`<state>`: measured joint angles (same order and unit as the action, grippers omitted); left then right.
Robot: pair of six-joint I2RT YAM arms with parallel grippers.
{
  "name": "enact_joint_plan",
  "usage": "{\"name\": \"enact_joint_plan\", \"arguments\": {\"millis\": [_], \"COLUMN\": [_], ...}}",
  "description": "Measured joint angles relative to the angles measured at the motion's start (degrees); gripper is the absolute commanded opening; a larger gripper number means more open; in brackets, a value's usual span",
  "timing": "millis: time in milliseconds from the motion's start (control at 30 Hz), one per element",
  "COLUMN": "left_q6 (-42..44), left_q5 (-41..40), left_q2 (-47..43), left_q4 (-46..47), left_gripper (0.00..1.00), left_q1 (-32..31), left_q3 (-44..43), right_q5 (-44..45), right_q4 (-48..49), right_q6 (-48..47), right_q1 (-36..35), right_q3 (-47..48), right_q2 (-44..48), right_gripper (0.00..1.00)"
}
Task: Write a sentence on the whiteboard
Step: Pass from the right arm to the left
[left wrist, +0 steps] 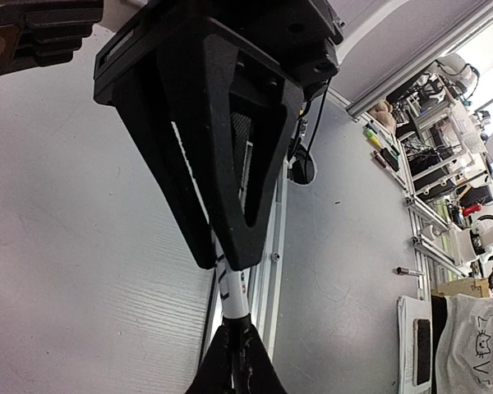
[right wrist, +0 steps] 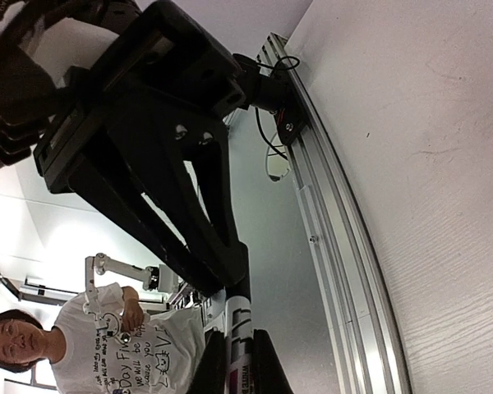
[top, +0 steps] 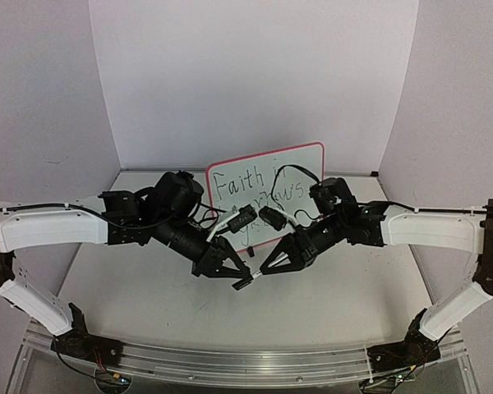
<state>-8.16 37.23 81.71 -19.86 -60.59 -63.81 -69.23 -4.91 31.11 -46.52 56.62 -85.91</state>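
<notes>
The whiteboard [top: 301,162] with its red-pink frame stands tilted at the back middle. The sentence [top: 245,185] is on it in dark marker, its lower lines partly hidden behind the arms. My left gripper [top: 245,277] is shut on the black cap end of a marker [top: 243,285]. My right gripper [top: 268,265] is shut on the marker's white barrel. The two grippers meet tip to tip in front of the board, above the table. In the left wrist view my left gripper [left wrist: 222,258] clamps the marker's black cap. In the right wrist view my right gripper [right wrist: 232,279] clamps the white barrel [right wrist: 242,289], which sits against the black cap.
An aluminium rail [top: 230,361] runs along the table's near edge. White walls close in the back and both sides. A person in a white printed T-shirt [right wrist: 107,353] stands beyond the near edge. Cluttered lab benches [left wrist: 452,164] lie beyond the table.
</notes>
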Motion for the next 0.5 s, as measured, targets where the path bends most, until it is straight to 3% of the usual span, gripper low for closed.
{"name": "enact_joint_plan", "arguments": {"millis": [133,167,267,400,500], "left_q6": [0.2,0.2,0.2,-1.1,-1.3], "left_q5": [-0.2,-0.3,-0.4,-0.1,0.3], "left_q2": [0.2,0.2,0.2,0.6,1.0], "left_q4": [-0.1,-0.1,0.0,0.1,0.5], "left_gripper": [0.01,0.04,0.29,0.44,0.47], "left_q1": [0.2,0.2,0.2,0.2,0.2], "left_q3": [0.0,0.0,0.0,0.0,0.0], "right_q5": [0.2,0.2,0.2,0.4,0.4], "right_q4": [-0.4,-0.5,-0.7,-0.7,-0.7], "right_q6": [-0.3,-0.4,-0.7,-1.1,-1.2], "right_q1": [0.3,0.4,0.8,1.6,1.9], "right_q3": [0.0,0.0,0.0,0.2,0.4], "right_q2": [0.0,0.0,0.0,0.0,0.0], "right_gripper": [0.00,0.00,0.00,0.00,0.00]}}
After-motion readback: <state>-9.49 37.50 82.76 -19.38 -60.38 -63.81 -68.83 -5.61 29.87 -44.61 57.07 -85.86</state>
